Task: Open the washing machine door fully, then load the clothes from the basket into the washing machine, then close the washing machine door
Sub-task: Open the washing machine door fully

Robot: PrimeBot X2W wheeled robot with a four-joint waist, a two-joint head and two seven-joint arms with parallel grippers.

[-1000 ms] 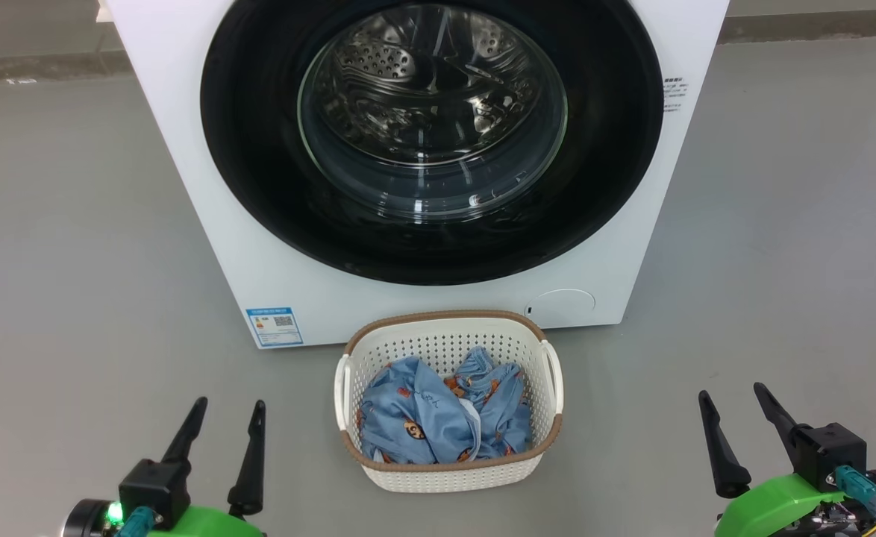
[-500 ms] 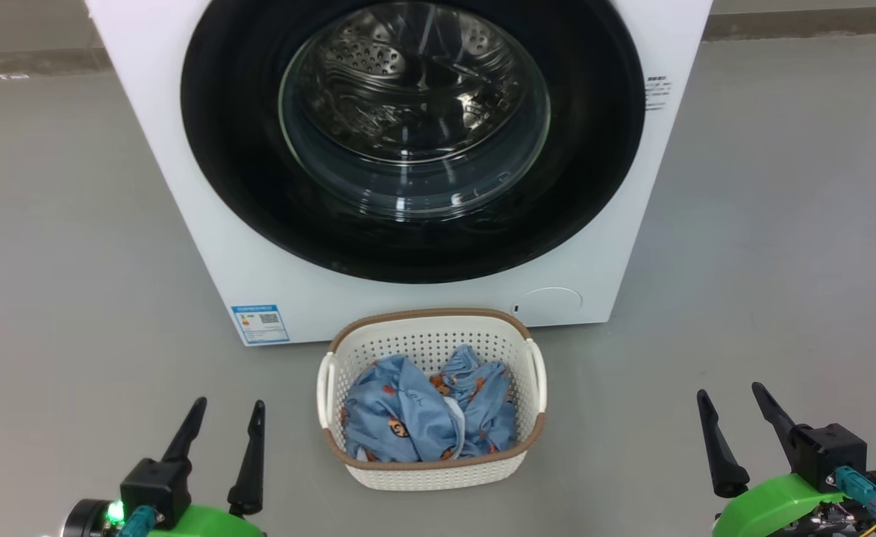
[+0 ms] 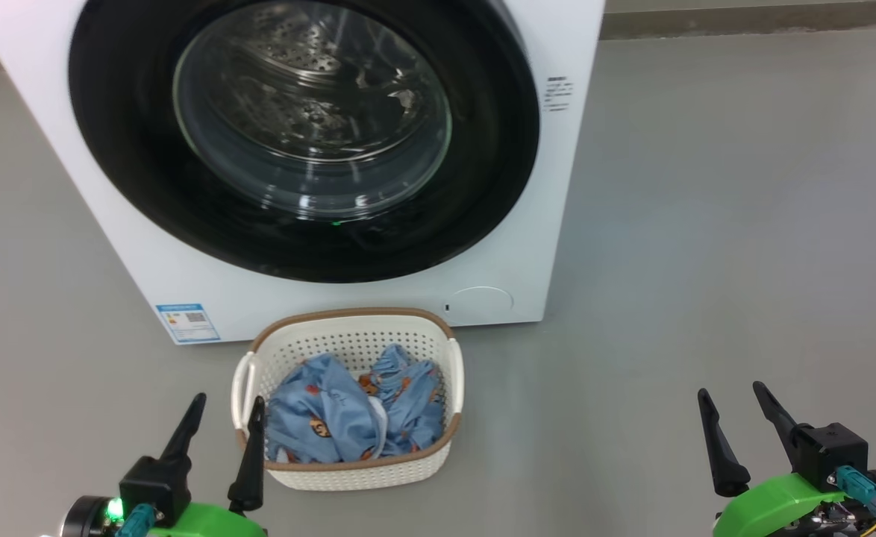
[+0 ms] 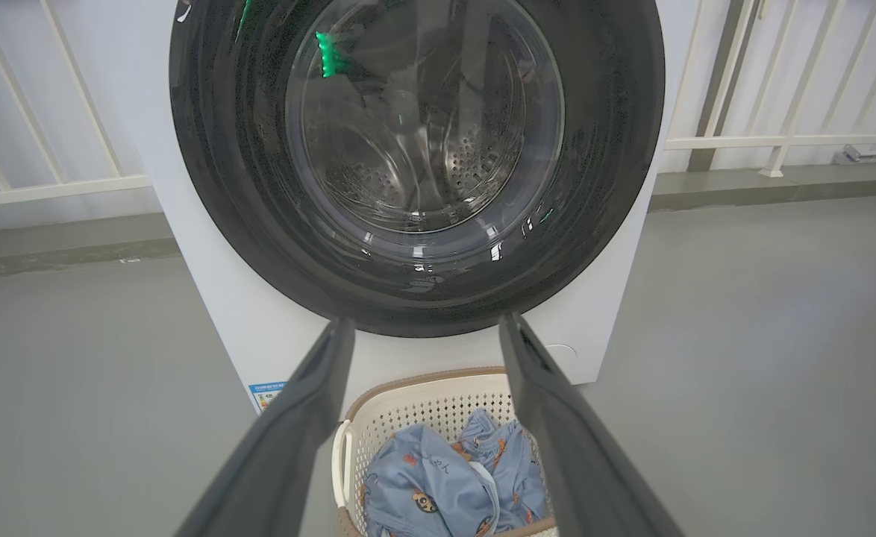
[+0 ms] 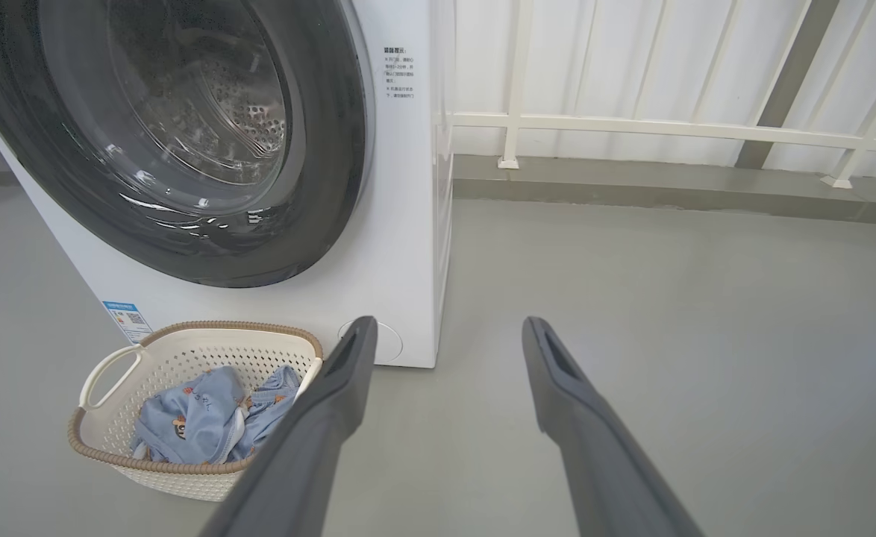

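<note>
You have no step completed yet. The washing machine door [image 3: 304,142] sits shut on the washing machine [image 3: 535,186]. The clothes [image 3: 348,418] lie heaped in the basket [image 3: 348,477] on the floor just in front of it. Your left gripper [image 3: 230,400] and right gripper [image 3: 729,389] both have their jaws spread wide and hold nothing. Opening, loading and closing are all left to do.

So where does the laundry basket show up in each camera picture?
Head view: basket lower centre-left, on the floor before the washing machine.
Left wrist view: basket bottom centre, between the two fingers.
Right wrist view: basket lower left.
Shared landmark: the blue sticker, up-left of the basket.
</note>
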